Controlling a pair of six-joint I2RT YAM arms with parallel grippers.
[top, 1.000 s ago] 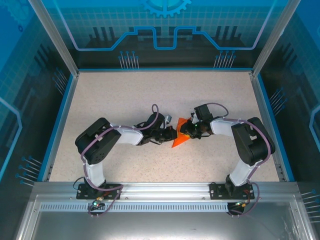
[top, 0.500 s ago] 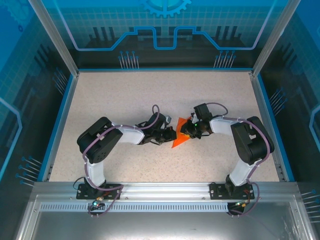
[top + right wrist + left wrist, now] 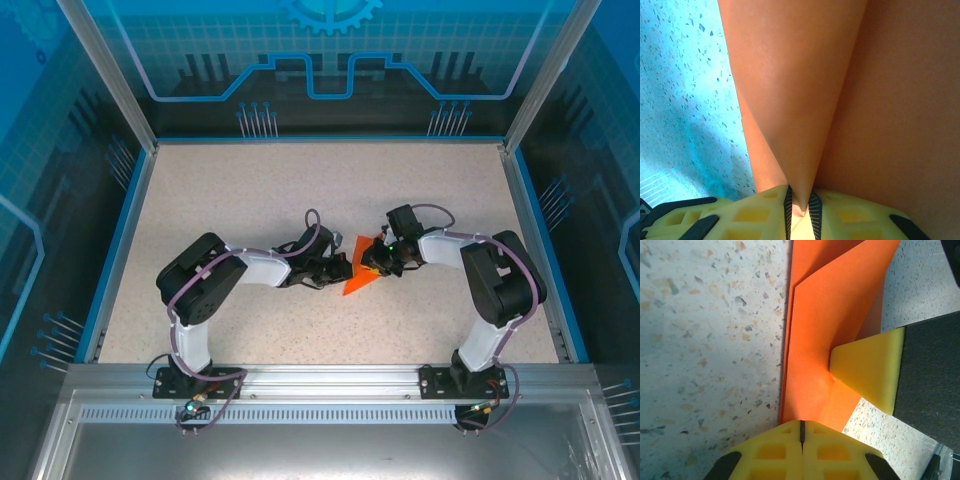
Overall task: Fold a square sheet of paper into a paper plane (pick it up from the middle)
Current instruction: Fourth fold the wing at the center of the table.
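- Where both arms meet at the middle of the table (image 3: 250, 190), the square sheet of paper (image 3: 356, 281) sits creased into a plain orange wedge.
- Left end effector (image 3: 801, 426): fingers pressed together, tips at the wedge's corner.
- Right end effector (image 3: 800, 206): fingers part open around a raised fold of the paper.

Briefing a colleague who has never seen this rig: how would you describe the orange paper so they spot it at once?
Start at the speckled beige table and go to its middle, where the left gripper and right gripper meet. Between them sits the square sheet of paper, folded to a small pointed wedge. It alone is bright orange, unlike the black and yellow grippers beside it.
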